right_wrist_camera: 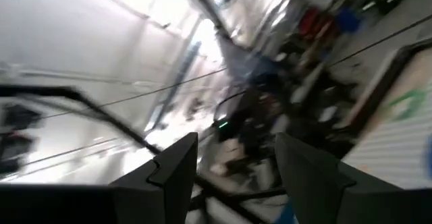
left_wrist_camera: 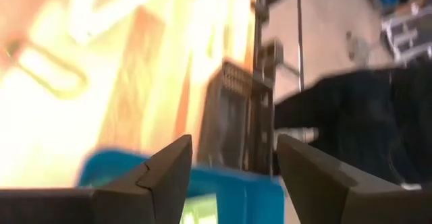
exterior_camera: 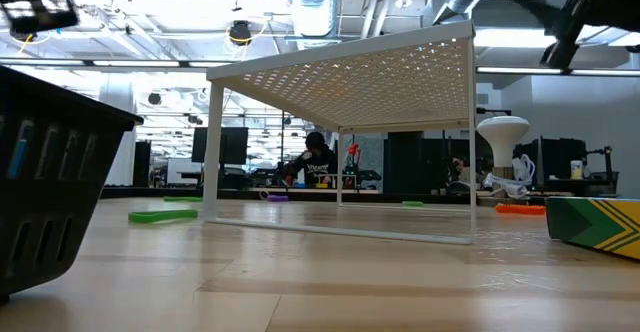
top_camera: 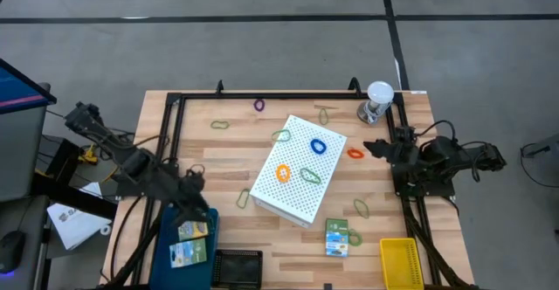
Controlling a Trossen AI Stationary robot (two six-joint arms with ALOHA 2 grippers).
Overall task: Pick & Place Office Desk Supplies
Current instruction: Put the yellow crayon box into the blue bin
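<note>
Across the table (top_camera: 288,246) the white perforated shelf stands at an angle in the middle, rubber bands on and around it. My left gripper (top_camera: 194,201) hangs over the blue bin (top_camera: 166,238), fingers spread and empty; two crayon boxes (top_camera: 193,230) already lie inside. My right gripper (top_camera: 382,147) hovers near the orange band (top_camera: 355,153), fingers apart, holding nothing. Near the front edge lies the green card box (top_camera: 337,237): light, stiff cardboard, best pinched across its narrow sides. Bands look limp and thin, likely slippery; I'd nip one strand flat against the wood.
</note>
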